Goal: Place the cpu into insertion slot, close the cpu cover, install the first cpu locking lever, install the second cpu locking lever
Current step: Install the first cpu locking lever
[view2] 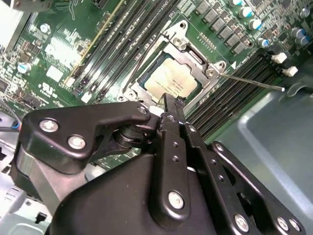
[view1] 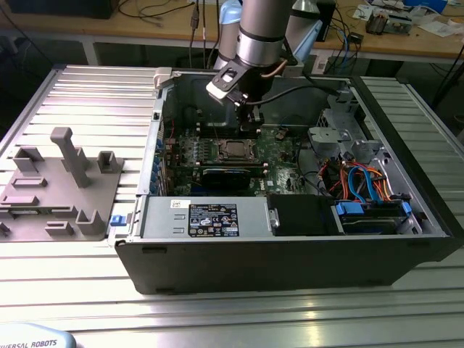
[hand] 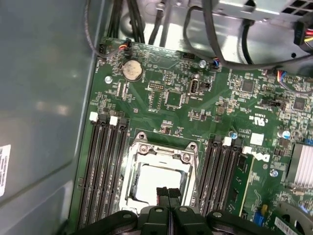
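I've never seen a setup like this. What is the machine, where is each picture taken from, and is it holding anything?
It is one robot arm reaching down into an open computer case on a ribbed metal table. A grey plastic fixture lies at the exterior view's left. The exterior view looks on from off the arm. Both wrist views ride on the arm and look at the green motherboard. The gripper is shut with nothing in it, close to the cpu, which lies framed by the silver cpu cover.
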Robot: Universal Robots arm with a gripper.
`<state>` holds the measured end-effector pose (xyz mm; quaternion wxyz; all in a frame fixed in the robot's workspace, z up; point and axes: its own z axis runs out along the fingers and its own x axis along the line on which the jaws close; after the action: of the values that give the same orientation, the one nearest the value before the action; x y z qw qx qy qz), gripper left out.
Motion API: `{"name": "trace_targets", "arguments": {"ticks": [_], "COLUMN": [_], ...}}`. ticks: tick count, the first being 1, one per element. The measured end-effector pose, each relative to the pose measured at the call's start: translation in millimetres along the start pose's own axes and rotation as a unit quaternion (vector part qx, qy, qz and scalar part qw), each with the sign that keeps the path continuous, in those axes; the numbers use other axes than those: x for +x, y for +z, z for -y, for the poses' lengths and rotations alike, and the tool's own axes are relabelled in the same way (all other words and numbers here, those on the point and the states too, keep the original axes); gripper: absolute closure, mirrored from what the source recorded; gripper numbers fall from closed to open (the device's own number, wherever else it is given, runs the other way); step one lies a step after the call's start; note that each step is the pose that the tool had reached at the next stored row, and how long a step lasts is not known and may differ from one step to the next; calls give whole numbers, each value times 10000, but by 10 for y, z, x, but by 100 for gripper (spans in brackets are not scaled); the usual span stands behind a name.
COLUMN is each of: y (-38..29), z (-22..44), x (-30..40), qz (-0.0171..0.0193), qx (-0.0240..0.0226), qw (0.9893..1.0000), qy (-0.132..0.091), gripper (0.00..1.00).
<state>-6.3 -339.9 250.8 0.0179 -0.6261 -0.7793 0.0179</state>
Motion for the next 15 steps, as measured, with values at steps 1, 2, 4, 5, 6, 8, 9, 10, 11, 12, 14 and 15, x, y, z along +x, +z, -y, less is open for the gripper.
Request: {"name": "trace_targets", "arguments": {"ticks": [1, 2, 4, 5, 6, 8, 9, 10, 11, 12, 14, 15], "y": [0, 0, 0, 0, 0, 0, 0, 0, 0, 0, 0, 0], "z": [0, 0, 0, 0, 0, 0, 0, 0, 0, 0, 0, 0], "x": [0, 0, 0, 0, 0, 0, 0, 0, 0, 0, 0, 0], "qz": [3, 6, 14, 19, 23, 28, 32, 34, 36, 39, 43, 45], "qx": [0, 1, 2, 2, 3, 3, 4, 4, 4, 4, 5, 5], "qw": [10000, 9999, 9996, 9993, 9990, 9985, 9980, 9976, 9974, 9969, 9963, 9960], "qy": [-51, -118, -286, -379, -456, -551, -631, -687, -725, -787, -853, -888], "gripper": [89, 89, 89, 89, 89, 89, 89, 89, 89, 89, 89, 89]}}
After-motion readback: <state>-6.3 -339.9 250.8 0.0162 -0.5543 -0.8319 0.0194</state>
